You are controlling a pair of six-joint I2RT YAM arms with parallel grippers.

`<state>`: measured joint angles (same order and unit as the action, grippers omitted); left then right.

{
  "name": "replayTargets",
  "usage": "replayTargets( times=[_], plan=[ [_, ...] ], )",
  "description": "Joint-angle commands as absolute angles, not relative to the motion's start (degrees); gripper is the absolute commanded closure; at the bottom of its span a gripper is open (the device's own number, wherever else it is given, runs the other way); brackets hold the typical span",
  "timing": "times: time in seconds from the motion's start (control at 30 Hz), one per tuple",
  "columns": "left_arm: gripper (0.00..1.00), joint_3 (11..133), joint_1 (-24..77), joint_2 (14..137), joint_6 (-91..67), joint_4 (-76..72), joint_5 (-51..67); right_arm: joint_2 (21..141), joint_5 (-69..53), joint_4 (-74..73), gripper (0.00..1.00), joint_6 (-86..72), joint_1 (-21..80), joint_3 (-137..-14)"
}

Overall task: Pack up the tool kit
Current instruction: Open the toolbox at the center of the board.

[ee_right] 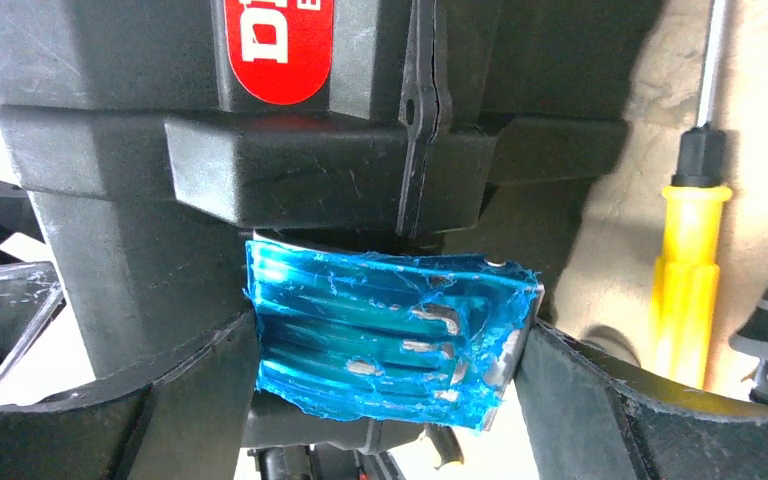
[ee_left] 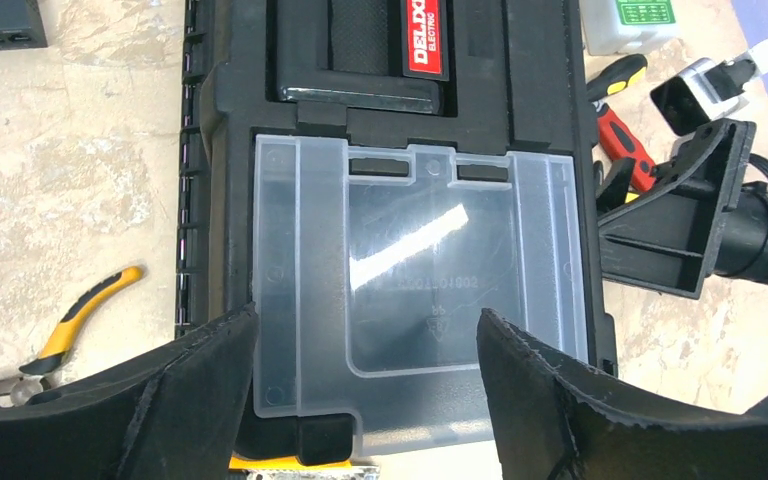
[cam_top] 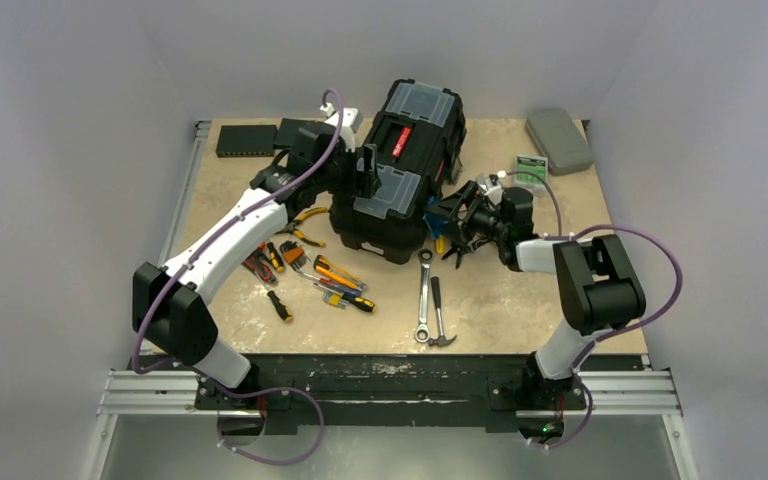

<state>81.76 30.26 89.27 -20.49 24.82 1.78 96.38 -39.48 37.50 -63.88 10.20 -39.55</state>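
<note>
The black toolbox stands closed at mid-table, red-labelled handle on top. My left gripper hovers open over the near clear compartment lid, with nothing between its fingers. My right gripper is at the toolbox's right side, open, its fingers close on either side of a metal latch wrapped in blue film. Loose tools lie in front: yellow pliers, orange-handled screwdrivers, a wrench and a small hammer.
A flat grey case lies back right, a flat black box back left, a small white-and-green box near the case. A yellow screwdriver lies close to the right gripper. Red-handled pliers lie beside the toolbox.
</note>
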Motion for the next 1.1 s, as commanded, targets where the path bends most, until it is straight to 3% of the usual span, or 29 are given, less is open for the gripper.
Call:
replayTargets(
  times=[0.0, 0.1, 0.27, 0.47, 0.73, 0.87, 1.07],
  plan=[
    [0.21, 79.6, 29.3, 87.3, -22.1, 27.2, 4.1, 97.4, -42.9, 53.2, 0.15, -68.3, 11.3, -38.6],
    [0.21, 79.0, 29.0, 86.8, -22.4, 26.8, 4.5, 98.7, -42.8, 58.3, 0.15, -72.6, 9.9, -36.1],
    [0.21, 78.4, 28.9, 86.9, -22.6, 26.5, 5.0, 106.0, -43.5, 87.3, 0.15, -88.7, 7.4, -29.7],
    [0.20, 79.7, 28.9, 86.1, -21.9, 28.0, 3.1, 108.4, -44.4, 93.4, 0.14, -92.4, 6.8, -29.1],
    [0.20, 80.2, 29.0, 84.9, -21.2, 29.6, 1.1, 96.8, -43.3, 62.0, 0.18, -75.8, 3.7, -27.5],
    [0.20, 80.1, 29.2, 84.8, -21.1, 29.8, 0.7, 87.9, -37.5, 36.5, 0.15, -59.8, 3.2, -30.2],
    [0.20, 79.9, 29.7, 84.1, -21.1, 29.7, 0.5, 77.0, -27.6, 16.4, 0.17, -47.0, 3.0, -36.0]
  ],
)
